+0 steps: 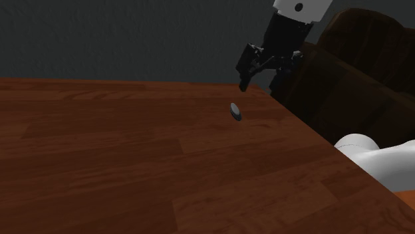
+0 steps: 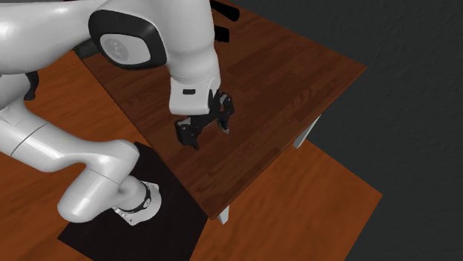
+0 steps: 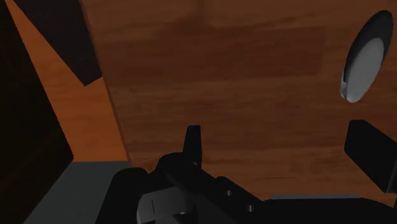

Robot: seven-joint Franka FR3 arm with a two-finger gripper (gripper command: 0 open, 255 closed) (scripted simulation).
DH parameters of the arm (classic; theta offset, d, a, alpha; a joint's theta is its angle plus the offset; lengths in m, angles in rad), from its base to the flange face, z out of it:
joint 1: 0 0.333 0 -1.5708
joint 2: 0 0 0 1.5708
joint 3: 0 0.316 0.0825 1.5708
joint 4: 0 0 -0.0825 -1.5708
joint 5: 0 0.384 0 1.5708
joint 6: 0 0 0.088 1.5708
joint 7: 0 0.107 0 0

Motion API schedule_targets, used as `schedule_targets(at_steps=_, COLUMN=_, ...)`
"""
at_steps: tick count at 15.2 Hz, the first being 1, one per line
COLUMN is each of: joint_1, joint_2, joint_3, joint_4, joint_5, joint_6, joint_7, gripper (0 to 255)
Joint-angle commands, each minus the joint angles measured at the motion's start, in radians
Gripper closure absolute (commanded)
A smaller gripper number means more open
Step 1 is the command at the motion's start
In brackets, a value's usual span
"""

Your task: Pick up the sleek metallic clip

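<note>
while the all-black two-finger gripper (image 1: 259, 86) hung over the dark reddish-brown wooden table (image 1: 100, 153), its jaws stood wide apart and clasped nothing. the small, pale grey, oval clip (image 1: 235, 110) lay flat on the tabletop just under the gripper, toward the shoulder view's left of it, and apart from both fingers.

in the wrist view the gripper (image 3: 283, 149) showed one black finger (image 3: 193, 139) near the middle and the other at the edge. the clip (image 3: 364, 63) sat ahead of that outer finger, not in the gap between the two. its long axis ran roughly crosswise to the line joining the fingers, a little slanted. i could not tell one end from the other, so which way it pointed stayed unclear.

in the second exterior view the gripper (image 2: 206, 127) was above the table (image 2: 297, 74), near the long edge on the stand's side. the white arm (image 2: 185, 44) rose over the gripper. behind the gripper in the shoulder view stood a dark brown armchair (image 1: 359, 60).
</note>
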Motion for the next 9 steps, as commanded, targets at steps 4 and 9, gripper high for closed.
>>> schedule_targets(at_steps=4, joint_1=-0.037, joint_2=0.086, joint_3=0.164, joint_4=0.113, joint_5=0.022, joint_6=0.000, joint_7=0.194, gripper=0)
schedule_targets(at_steps=9, joint_1=-0.037, joint_2=0.085, joint_3=0.197, joint_4=0.068, joint_5=0.035, joint_6=0.048, joint_7=0.221, gripper=0)
